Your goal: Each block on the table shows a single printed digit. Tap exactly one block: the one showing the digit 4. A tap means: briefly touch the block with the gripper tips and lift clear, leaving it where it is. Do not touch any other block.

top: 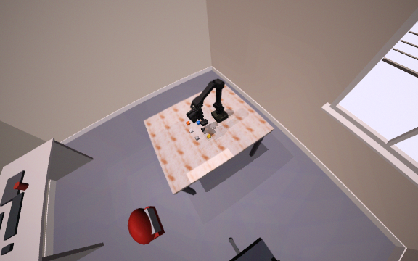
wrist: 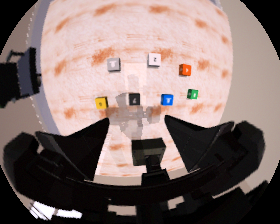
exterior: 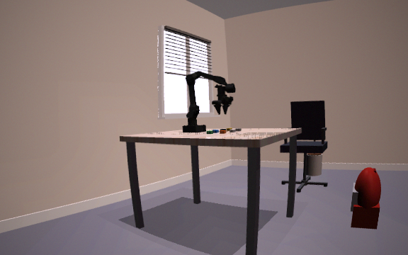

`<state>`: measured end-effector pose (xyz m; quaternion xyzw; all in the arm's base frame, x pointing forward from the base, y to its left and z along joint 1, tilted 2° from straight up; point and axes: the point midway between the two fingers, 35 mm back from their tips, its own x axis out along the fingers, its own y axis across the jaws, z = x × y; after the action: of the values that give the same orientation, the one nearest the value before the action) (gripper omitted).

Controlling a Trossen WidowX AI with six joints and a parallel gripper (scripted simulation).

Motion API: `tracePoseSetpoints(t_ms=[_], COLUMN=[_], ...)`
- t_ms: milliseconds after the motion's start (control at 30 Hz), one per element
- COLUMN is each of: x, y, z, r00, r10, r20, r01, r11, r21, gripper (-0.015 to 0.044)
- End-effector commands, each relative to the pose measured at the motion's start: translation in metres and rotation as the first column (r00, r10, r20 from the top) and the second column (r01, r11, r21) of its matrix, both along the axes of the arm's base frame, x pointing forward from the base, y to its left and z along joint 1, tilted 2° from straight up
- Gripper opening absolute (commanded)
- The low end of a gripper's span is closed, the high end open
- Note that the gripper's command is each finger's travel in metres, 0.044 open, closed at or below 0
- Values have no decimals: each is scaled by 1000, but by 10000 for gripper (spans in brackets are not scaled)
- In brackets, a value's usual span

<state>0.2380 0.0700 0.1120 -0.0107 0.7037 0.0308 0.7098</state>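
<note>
Seven small blocks lie apart on the table: grey [wrist: 114, 64] [top: 197, 138], white [wrist: 154, 60] [top: 191, 131], orange [wrist: 185, 70] [top: 188, 123], green [wrist: 193, 94] [exterior: 210, 132], blue [wrist: 167, 100] [top: 198, 122], black [wrist: 134, 99] and yellow [wrist: 101, 103] [top: 209, 136]. The white one seems to show a 2. The orange one's mark may be a 4, but it is too small to be certain. The other digits are not clear. My gripper [wrist: 137, 119] [exterior: 222, 113] is open and empty, pointing down high above the table near the blocks. The green block is hidden in the top view.
The table [top: 165, 156] [exterior: 190, 141] carries the arm's base [top: 219, 115] [exterior: 194, 128] beside the blocks. The black, blue and yellow blocks lie in the row nearer the base. An office chair [exterior: 307, 120] stands on the floor beyond the table.
</note>
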Motion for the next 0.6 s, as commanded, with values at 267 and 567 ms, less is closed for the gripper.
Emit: tracePoseSetpoints(t_ms=[267, 567], x=[-5, -5], y=[94, 94], z=[3, 3], r00=[1000, 1000], r10=[0, 0], r20=[-2, -2], r01=[1, 1], r11=[1000, 1000], r21=[8, 8], gripper=[400, 400])
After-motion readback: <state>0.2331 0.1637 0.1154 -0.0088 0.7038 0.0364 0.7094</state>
